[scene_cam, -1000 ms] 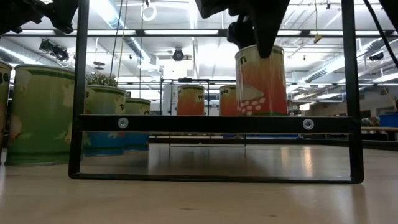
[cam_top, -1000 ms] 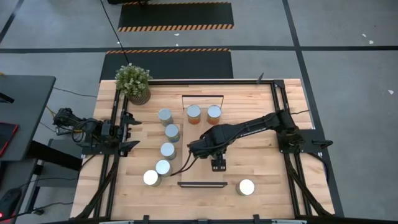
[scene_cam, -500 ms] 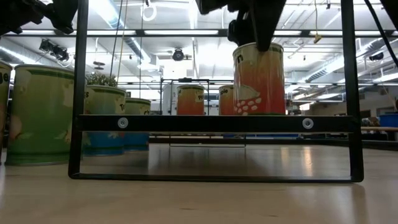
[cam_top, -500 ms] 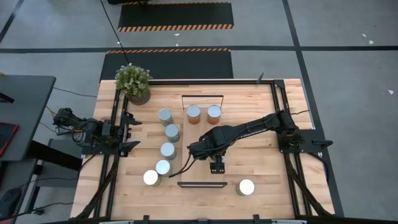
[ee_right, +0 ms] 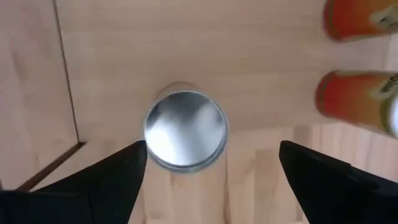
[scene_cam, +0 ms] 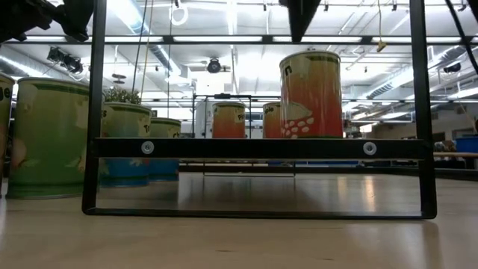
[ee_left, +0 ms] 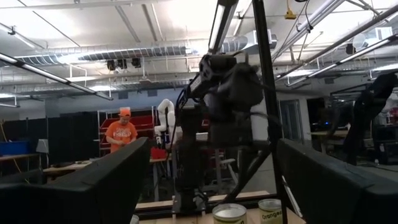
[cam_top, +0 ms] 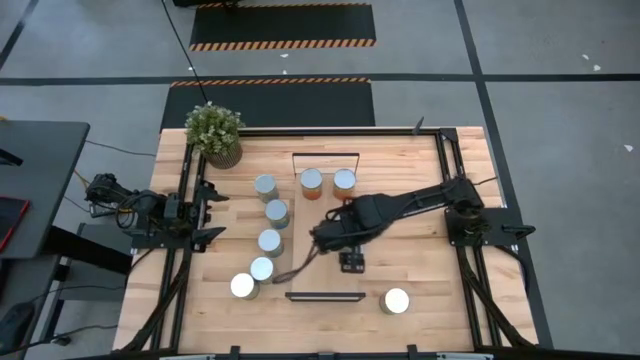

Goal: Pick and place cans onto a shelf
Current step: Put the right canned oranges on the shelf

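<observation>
The shelf (cam_top: pixel 326 278) lies on the table with black bars at its near and far ends; it also shows in the low view (scene_cam: pixel 254 148). An orange can (scene_cam: pixel 312 93) stands upright on it, its silver top (ee_right: pixel 185 129) below my right gripper (ee_right: pixel 211 147). That gripper is open above the can, fingers on either side and clear of it, and shows in the high view (cam_top: pixel 326 237). Two orange cans (cam_top: pixel 312 182) (cam_top: pixel 344 181) stand at the shelf's far end. My left gripper (cam_top: pixel 213 215) is open and waits at the table's left edge.
Several grey-green cans (cam_top: pixel 270 241) stand in a row on the table left of the shelf. One can (cam_top: pixel 396 301) stands near the front right. A potted plant (cam_top: pixel 214 132) is at the far left corner. A person (ee_left: pixel 121 134) stands in the room beyond.
My right gripper has let go of the orange can and gone up, clear of its top. The can has settled slightly and stands upright on the shelf.
</observation>
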